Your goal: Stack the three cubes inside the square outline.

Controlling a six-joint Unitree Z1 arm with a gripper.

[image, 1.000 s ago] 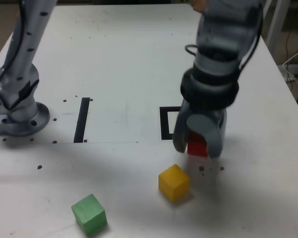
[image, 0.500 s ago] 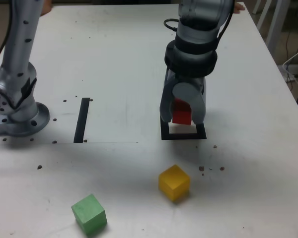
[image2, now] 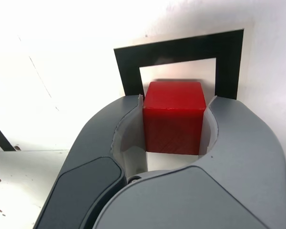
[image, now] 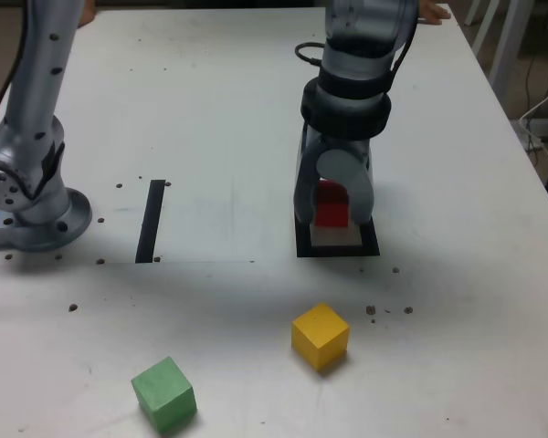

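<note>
Pincer point(image2: 176, 102) gripping red cube point(image2: 174, 117) over sq. outline point(image2: 181, 50); yellow point(image: 321, 337) & green cubes point(image: 164, 395) on table point(image: 228, 347), apart.

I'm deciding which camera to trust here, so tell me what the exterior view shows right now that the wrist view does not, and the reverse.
Only the exterior view: the yellow cube, the green cube and the arm's base.

Only the wrist view: the end effector's inner pads meeting two opposite sides of the red cube.

Both: the red cube between the fingers, over the square outline, and at least part of the black strip.
</note>
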